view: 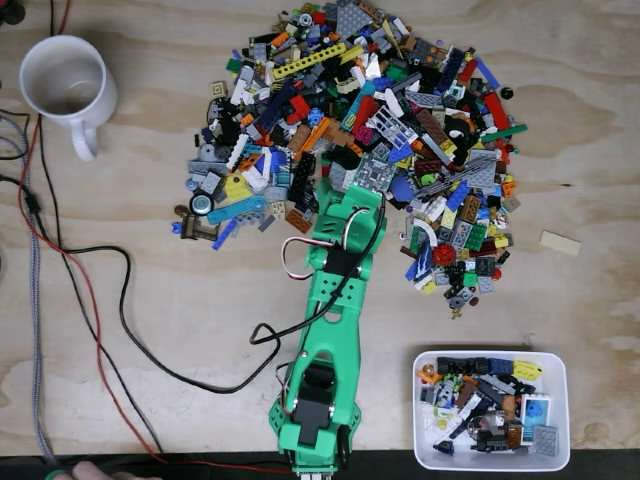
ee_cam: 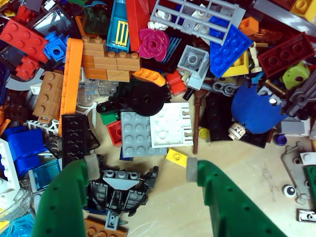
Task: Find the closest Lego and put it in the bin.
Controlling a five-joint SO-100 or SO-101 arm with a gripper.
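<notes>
A big heap of mixed Lego pieces (view: 360, 120) covers the far middle of the wooden table. My green gripper (view: 352, 182) reaches into the heap's near edge. In the wrist view the gripper (ee_cam: 141, 168) is open, one green finger on each side. Between the fingers lie a black and grey piece (ee_cam: 121, 185), close to the left finger, and a small yellow plate (ee_cam: 176, 157) near the right fingertip. Just beyond them lie a grey plate (ee_cam: 137, 134) and a white plate (ee_cam: 172, 126). The bin (view: 492, 356), a shallow white tray holding several pieces, sits at the near right.
A white mug (view: 65, 85) stands at the far left. Black, red and grey cables (view: 100, 300) trail over the left side of the table. One tan piece (view: 560, 243) lies alone at the right. A fingertip (view: 85, 470) shows at the bottom left edge.
</notes>
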